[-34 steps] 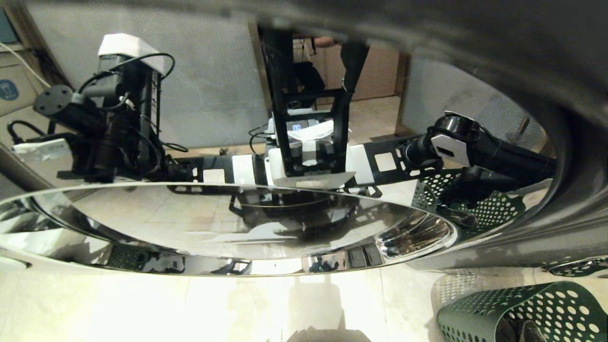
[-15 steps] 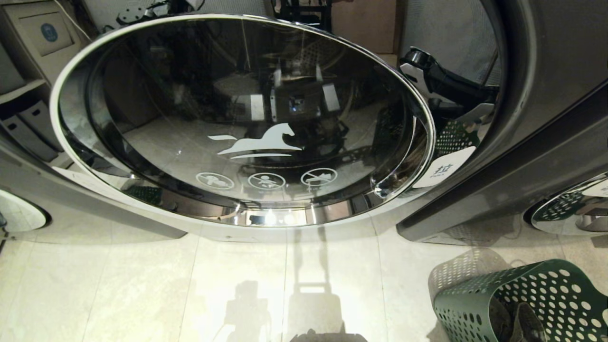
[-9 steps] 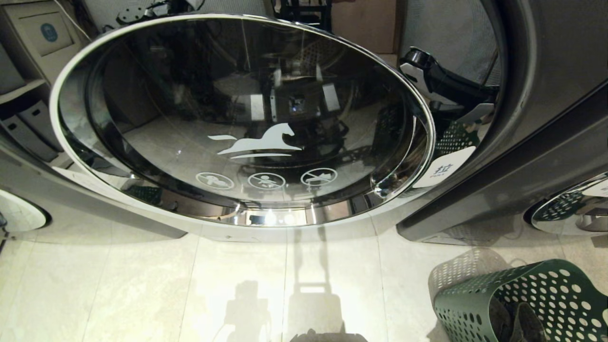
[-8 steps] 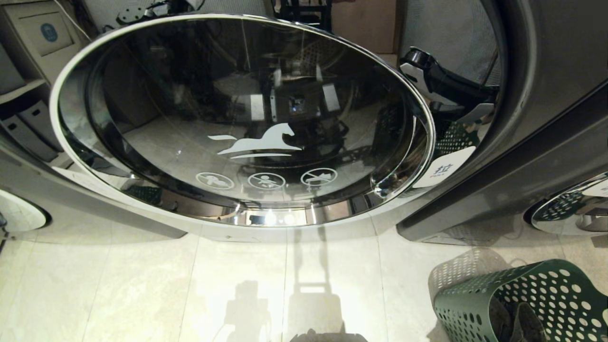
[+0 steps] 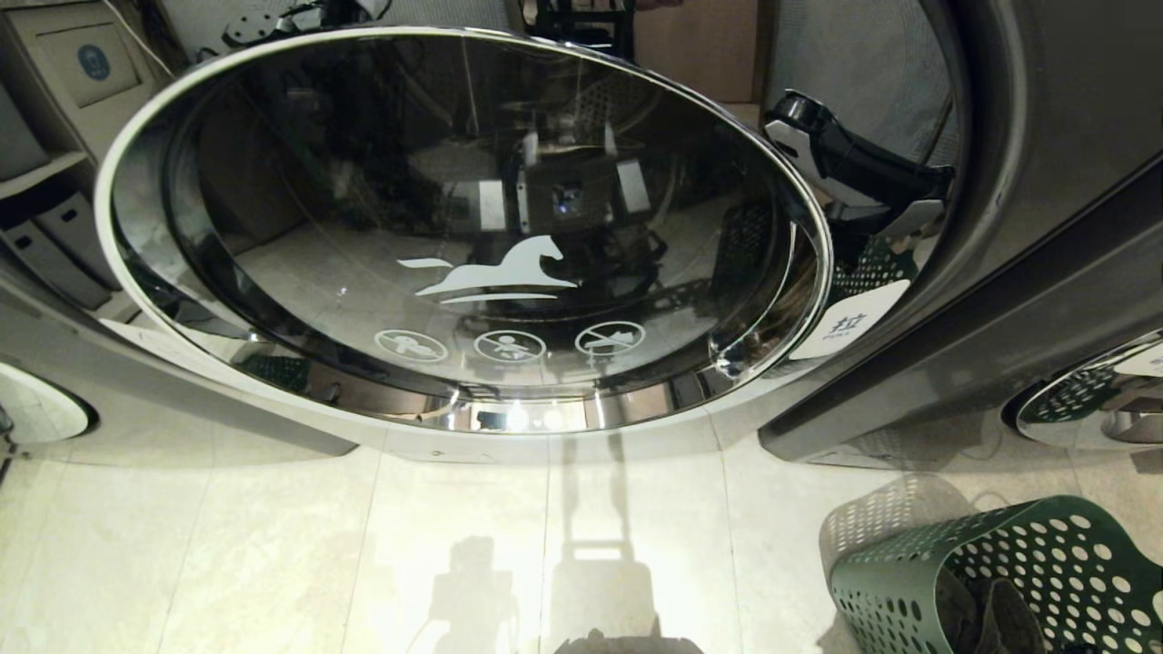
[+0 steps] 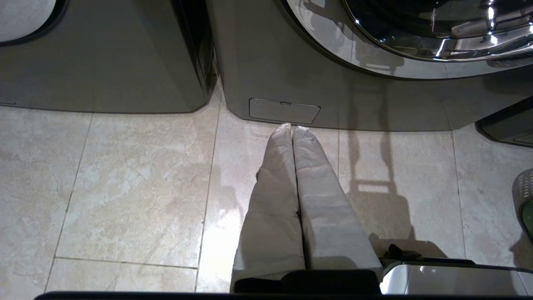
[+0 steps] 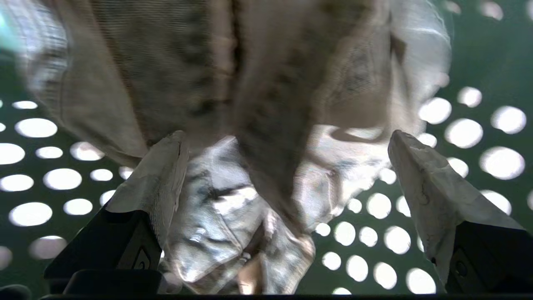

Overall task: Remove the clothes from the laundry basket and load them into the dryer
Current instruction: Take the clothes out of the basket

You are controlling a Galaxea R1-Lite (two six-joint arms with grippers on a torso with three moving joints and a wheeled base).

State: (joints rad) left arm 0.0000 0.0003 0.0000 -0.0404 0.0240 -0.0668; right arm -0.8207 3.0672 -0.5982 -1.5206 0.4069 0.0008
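The dryer's round glass door point(image 5: 463, 227), marked with a white horse, fills the head view. A green perforated laundry basket point(image 5: 909, 581) stands on the floor at the lower right, with grey clothes point(image 5: 990, 618) inside. My right gripper point(image 7: 286, 135) is inside the basket, open wide, its taped fingers point(image 7: 158, 175) on either side of crumpled pale clothes point(image 7: 233, 200) without closing on them. The head view shows this arm only as a reflection point(image 5: 845, 168) beside the door. My left gripper point(image 6: 291, 127) is shut and empty, parked over the floor before the dryer's base.
A second machine point(image 6: 95, 54) stands to the left of the dryer and another point(image 5: 1072, 227) to its right, close behind the basket. Shelving with boxes point(image 5: 54, 136) is at the far left. Pale floor tiles point(image 5: 363, 545) lie in front.
Since the earliest frame the whole head view has shifted from a close look at the chrome rim to the full door: the camera moved. Over the last second the right arm's reflection shifts slightly.
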